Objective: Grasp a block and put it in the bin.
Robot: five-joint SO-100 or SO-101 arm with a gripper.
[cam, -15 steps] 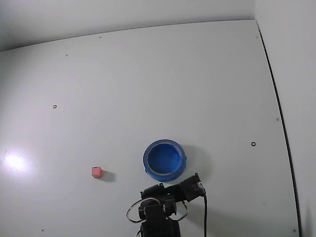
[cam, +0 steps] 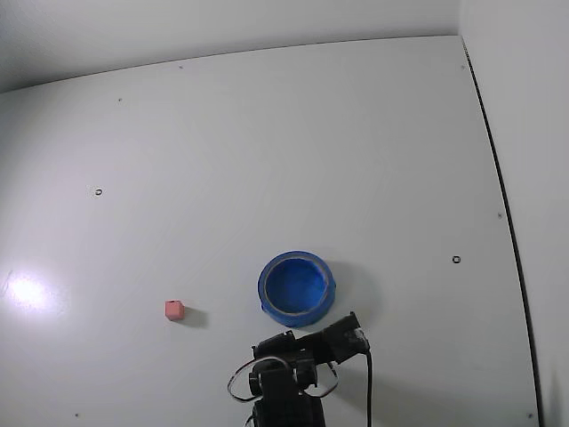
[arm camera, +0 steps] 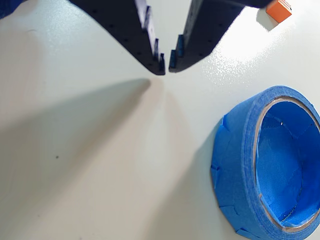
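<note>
Almost nothing altered over the last half second: arm [cam: 293,378] folded low at the near edge of the white bench [cam: 267,160], shifted only a hair, if at all. Block [cam: 174,310] unmoved, out in the open to the left of the bin [cam: 297,286] in the fixed view, well apart from it and untouched. Task judged barely begun; approach to the block yet to come.

Tool [arm camera: 166,65] nearly closed in the wrist view, tips almost meeting with a slim gap, gripping nothing. Pointed at bare bench, block [arm camera: 278,10] just in shot at the top right corner, bin [arm camera: 240,170] close at lower right and empty.

Open room aplenty: clear surface all round the block, no clutter beside it. Right edge of the bench marked by a dark seam [cam: 502,196], far from the work. Bin rim the one obstacle near the tool's path.
</note>
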